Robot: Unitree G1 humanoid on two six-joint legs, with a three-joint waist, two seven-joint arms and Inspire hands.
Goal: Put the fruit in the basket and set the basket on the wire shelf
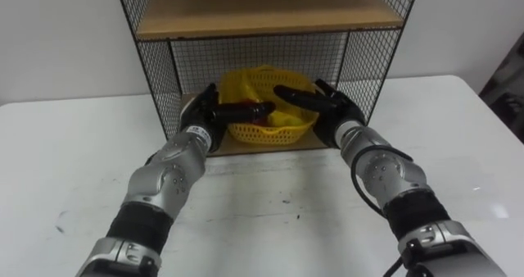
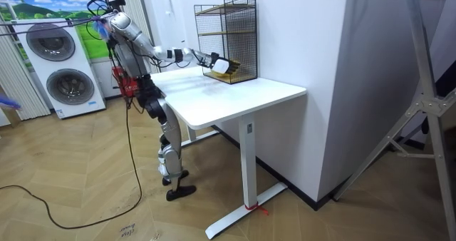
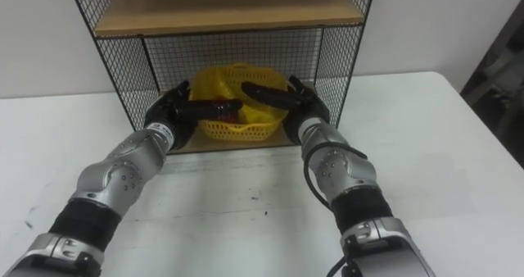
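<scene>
**A:** Where is the basket (image 1: 264,134) sitting?

**B:** It is resting on the lower board (image 1: 315,143) of the wire shelf (image 1: 160,74), between the robot's hands. The left hand (image 1: 203,111) is lying against its left side and the right hand (image 1: 336,106) against its right. Both sets of fingers are stretching out long and nearly straight across the rim, not curling round it.

**A:** Why is it holding the basket that way?

**B:** It seems to be pressing in from both sides to keep the basket level and steer it between the mesh walls.

**A:** Is the fruit (image 1: 259,122) inside?

**B:** Something red is showing behind the left hand's fingers. It is probably fruit, though it is too hidden to name.

**A:** What is the room view adding?

**B:** It shows the robot standing at the edge of the white table (image 2: 235,98) and reaching both arms forward to the shelf, which is sitting at the far side against the wall. The eye views are giving the finger detail.
</scene>
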